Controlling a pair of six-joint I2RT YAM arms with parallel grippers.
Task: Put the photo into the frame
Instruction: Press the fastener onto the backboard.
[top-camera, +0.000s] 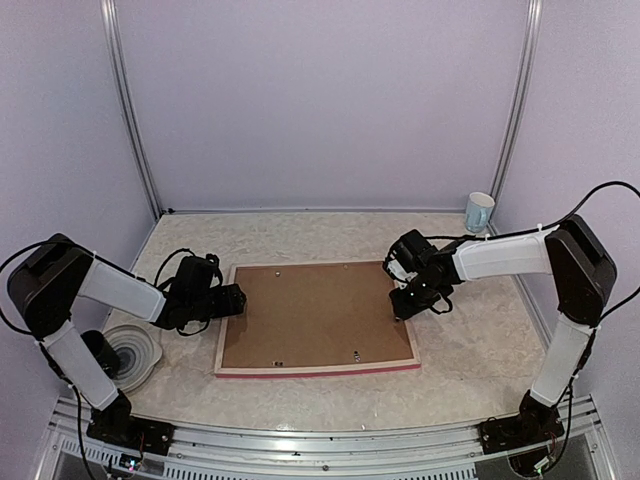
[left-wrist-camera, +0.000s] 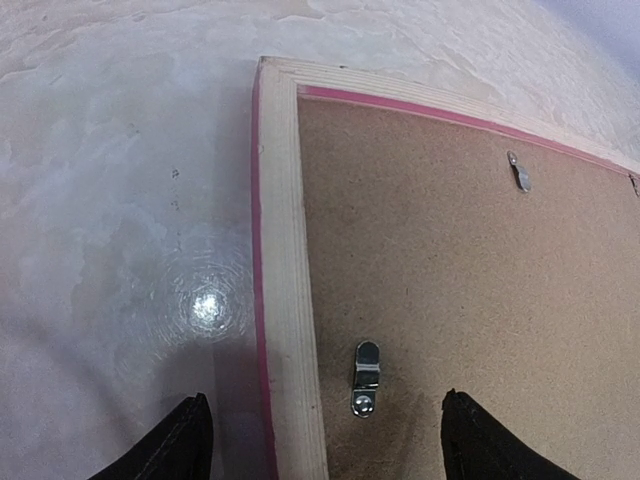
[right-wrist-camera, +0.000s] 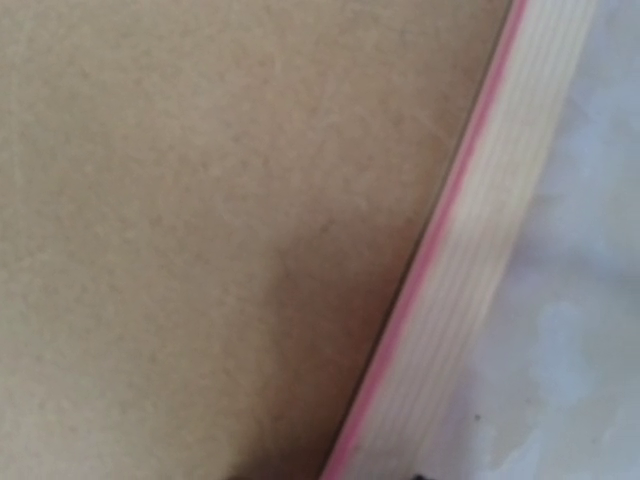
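The frame (top-camera: 320, 369) lies face down mid-table, pale wood back up, pink-red outer edge showing. The brown backing board (top-camera: 315, 315) sits inside it. The photo is hidden. My left gripper (top-camera: 232, 298) is open and low at the frame's left side; in the left wrist view its fingertips (left-wrist-camera: 195, 425) straddle the frame's left rail (left-wrist-camera: 285, 250), with a metal turn clip (left-wrist-camera: 366, 378) on the board (left-wrist-camera: 470, 270) between them. My right gripper (top-camera: 403, 300) is down at the frame's right rail (right-wrist-camera: 490, 260), very close over the board (right-wrist-camera: 200, 200); its fingers barely show.
A pale blue mug (top-camera: 479, 211) stands at the back right corner. A white round dish (top-camera: 130, 355) sits by the left arm's base. Another clip (left-wrist-camera: 518, 172) is on the board's far edge, and two small clips (top-camera: 357, 353) are near its front edge.
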